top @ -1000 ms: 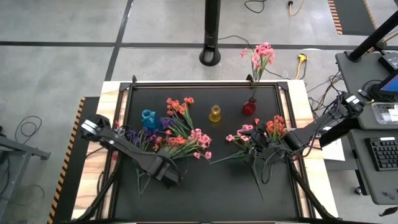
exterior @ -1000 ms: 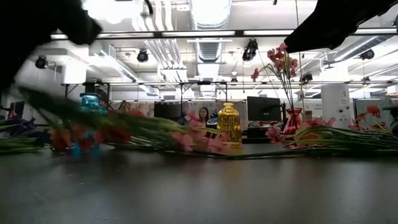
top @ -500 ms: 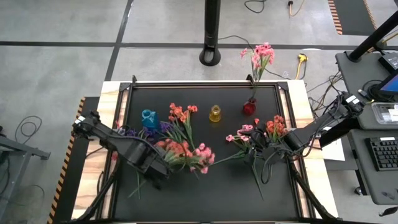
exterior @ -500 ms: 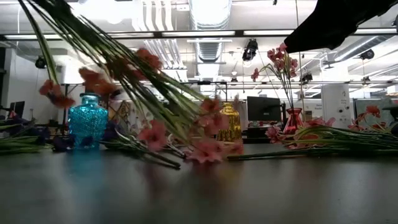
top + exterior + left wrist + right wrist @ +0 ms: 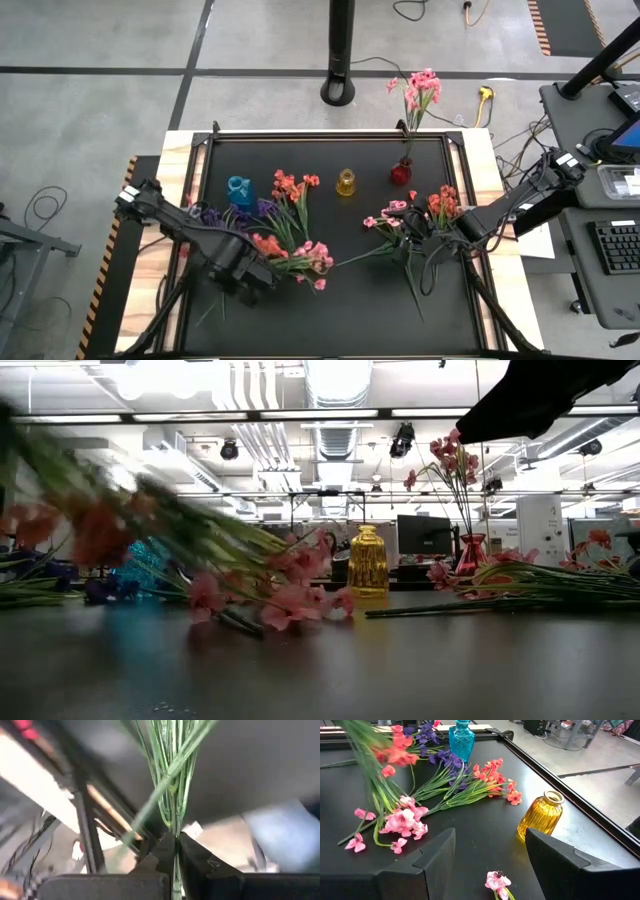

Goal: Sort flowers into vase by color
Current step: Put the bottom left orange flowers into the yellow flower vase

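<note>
My left gripper is over the table's near left part, shut on a bunch of green stems. Its orange-red and pink blossoms spread toward the middle, low over the table. My right gripper is open above a pile of pink and orange-red sprays lying at the right. A blue vase, a yellow vase and a red vase stand in a row. The red vase holds pink flowers. My left gripper pinches several thin green stems together between its two fingers. The stems run on past the fingertips, and some cut ends stick out behind toward the near left. The blossom ends hang low at the table; whether they touch it I cannot tell.
Purple sprays and one more orange-red spray lie beside the blue vase. The black mat has a raised frame, with wooden edges outside it. A stand's pole rises behind the table. Bare mat lies at the near middle.
My left gripper has moved toward the table's left edge and lifted the bunch by its stems. The flowers already hung from their held stems with their blossoms trailing low, and still hang low. The pink and orange-red heads have slid toward the near edge. The right arm has kept still.
</note>
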